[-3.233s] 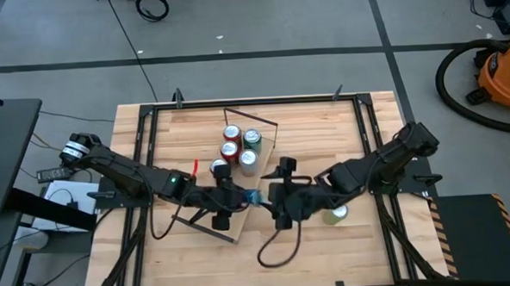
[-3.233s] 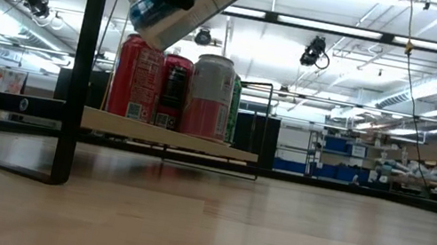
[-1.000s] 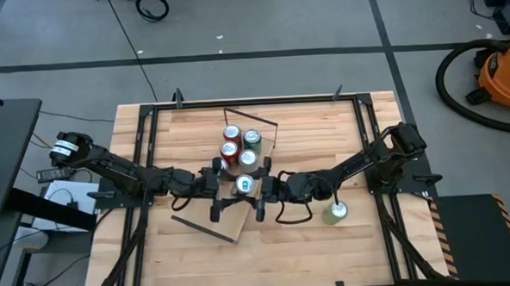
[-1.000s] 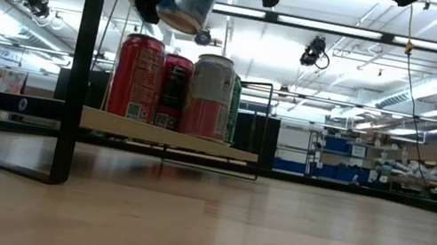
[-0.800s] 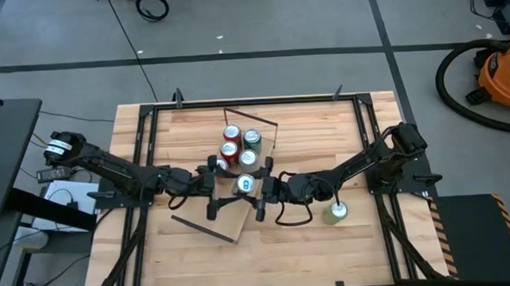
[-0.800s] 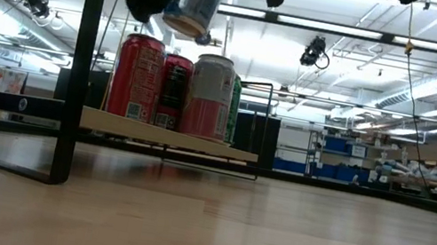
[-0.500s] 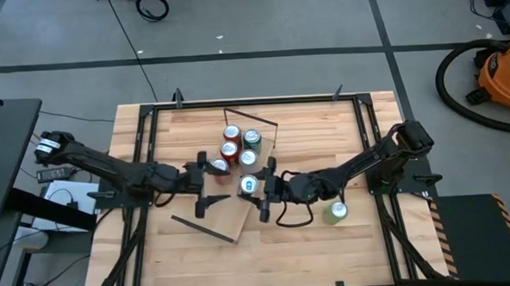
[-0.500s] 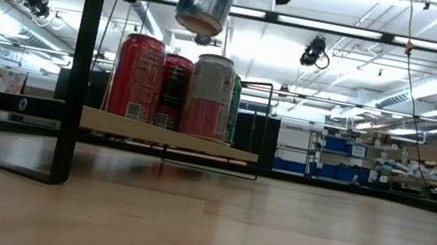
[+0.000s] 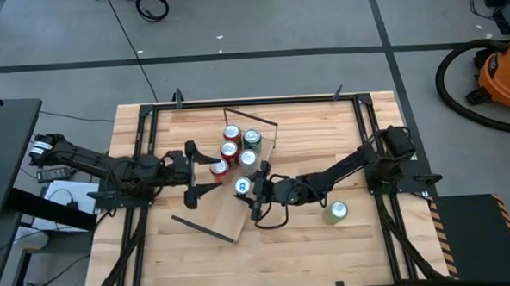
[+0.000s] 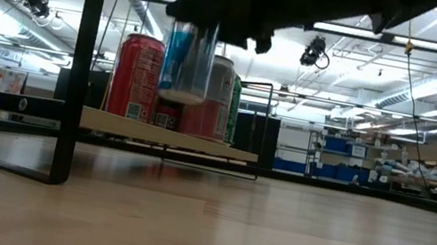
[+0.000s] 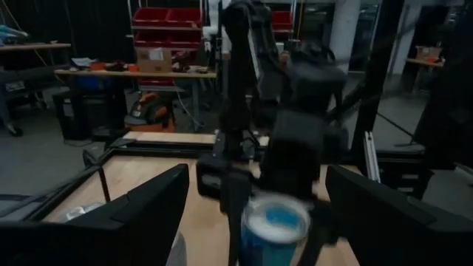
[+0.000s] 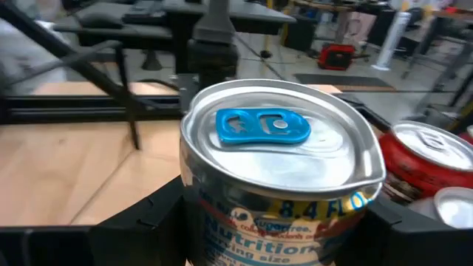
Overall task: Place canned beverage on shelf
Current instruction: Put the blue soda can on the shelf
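Two dark jointed arms, black looping cables

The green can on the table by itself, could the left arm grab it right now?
Probably not easily. The green can stands on the far right side, and the right arm, holding the blue can, stretches across between it and the left gripper.

Right gripper (image 9: 252,187): mid-table, fingers clamped, arm extended leftward. Left gripper (image 9: 197,169): left of centre, fingers spread, empty.
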Controlling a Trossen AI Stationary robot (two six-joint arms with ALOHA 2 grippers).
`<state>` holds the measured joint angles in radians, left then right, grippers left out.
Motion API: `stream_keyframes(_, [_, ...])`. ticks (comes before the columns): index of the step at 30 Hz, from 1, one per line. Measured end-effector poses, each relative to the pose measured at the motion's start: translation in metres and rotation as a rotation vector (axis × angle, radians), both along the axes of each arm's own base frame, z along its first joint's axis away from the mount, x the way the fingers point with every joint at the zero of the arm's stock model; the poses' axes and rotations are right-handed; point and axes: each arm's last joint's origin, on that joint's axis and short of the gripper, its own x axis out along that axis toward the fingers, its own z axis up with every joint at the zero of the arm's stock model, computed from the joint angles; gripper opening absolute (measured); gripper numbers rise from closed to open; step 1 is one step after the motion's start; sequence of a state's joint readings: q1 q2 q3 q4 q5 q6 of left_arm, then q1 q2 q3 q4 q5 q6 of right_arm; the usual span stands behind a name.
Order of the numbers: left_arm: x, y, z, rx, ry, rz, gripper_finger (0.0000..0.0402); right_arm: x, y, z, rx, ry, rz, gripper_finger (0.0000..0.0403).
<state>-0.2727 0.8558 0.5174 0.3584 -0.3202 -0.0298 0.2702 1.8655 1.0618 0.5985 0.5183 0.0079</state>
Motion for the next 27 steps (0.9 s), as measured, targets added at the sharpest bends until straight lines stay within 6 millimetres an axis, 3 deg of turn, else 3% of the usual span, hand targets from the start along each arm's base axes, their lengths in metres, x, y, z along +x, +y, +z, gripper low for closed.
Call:
stream_keyframes(8, [-0.007, 0.002, 0.006, -0.01, -0.033, 0.0, 0.0329, 0.008, -0.015, -0.015, -0.01, 0.002, -0.088, 0.0249])
stream_keyframes(18, [-0.007, 0.002, 0.004, -0.012, -0.015, -0.002, 0.0329, 0.01, -0.026, -0.015, -0.025, 0.017, -0.07, 0.0249])
stream_keyframes(27, [-0.007, 0.002, 0.004, -0.012, -0.014, -0.002, 0.0329, -0.002, -0.033, -0.031, 0.022, -0.011, -0.073, 0.025])
